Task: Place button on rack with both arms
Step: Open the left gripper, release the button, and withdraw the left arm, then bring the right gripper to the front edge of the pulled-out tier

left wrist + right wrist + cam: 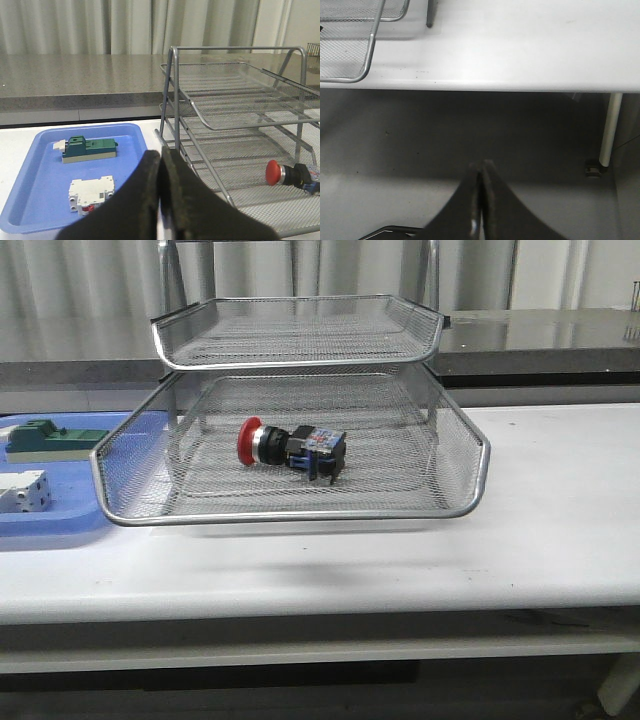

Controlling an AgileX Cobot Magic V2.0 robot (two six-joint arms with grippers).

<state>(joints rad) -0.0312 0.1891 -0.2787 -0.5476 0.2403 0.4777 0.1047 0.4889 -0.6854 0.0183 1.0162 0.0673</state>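
Note:
The button point(290, 448), with red cap, silver collar and dark blue rear block, lies on its side in the lower tray of the silver wire rack point(470, 495). It also shows in the left wrist view point(290, 174), inside the rack point(235, 100). Neither arm appears in the front view. My left gripper point(161, 152) is shut and empty, well above table height and short of the rack and the blue tray. My right gripper point(482, 165) is shut and empty, off the table's front edge over the floor, with a corner of the rack point(362, 60) far from it.
A blue plastic tray point(70, 525) lies left of the rack, holding a green block point(55, 438) and a white block point(22, 490); both also show in the left wrist view, green point(90, 148) and white point(91, 193). A table leg point(609, 130) stands below the table edge.

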